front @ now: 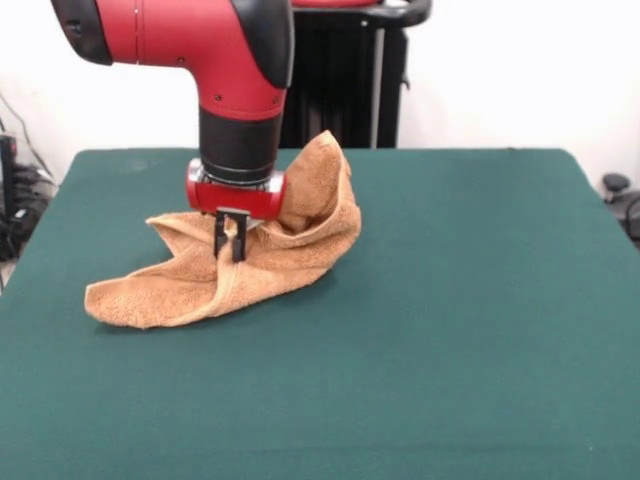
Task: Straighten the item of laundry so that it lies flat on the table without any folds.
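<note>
The orange-tan towel (262, 262) lies crumpled left of the middle of the dark green table (470, 330). One end spreads flat toward the front left. The other end stands up in a peak (325, 160) beside the arm's wrist. My gripper (231, 240) points straight down onto the middle of the towel. Its two black fingers (219, 236) stand close together with a ridge of the cloth pinched between them. The red and black arm hides the towel part behind it.
The robot's black pedestal (345, 80) stands behind the table's far edge. Dark gear shows off the table's left edge (15, 190) and right edge (622, 195). Green tabletop stretches wide to the right and front of the towel.
</note>
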Available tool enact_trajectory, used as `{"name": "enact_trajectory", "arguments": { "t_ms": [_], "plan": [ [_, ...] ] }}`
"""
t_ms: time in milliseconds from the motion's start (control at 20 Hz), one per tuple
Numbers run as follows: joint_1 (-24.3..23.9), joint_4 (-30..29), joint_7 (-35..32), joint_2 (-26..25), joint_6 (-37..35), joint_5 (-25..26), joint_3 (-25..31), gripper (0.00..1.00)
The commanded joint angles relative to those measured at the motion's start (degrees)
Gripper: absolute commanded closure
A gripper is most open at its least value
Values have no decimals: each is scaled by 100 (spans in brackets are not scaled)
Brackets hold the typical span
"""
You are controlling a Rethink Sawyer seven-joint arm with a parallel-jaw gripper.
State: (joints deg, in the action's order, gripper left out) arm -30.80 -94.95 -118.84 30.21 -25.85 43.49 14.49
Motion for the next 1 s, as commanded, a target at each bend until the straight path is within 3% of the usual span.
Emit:
{"name": "enact_trajectory", "arguments": {
  "t_ms": [50,400,1000],
  "plan": [
    [-365,-230,209,-16,-609,-577,287,100],
    [-222,-338,75,136,-431,-555,75,100],
    [-444,-632,228,202,-407,-600,215,100]
  ]
}}
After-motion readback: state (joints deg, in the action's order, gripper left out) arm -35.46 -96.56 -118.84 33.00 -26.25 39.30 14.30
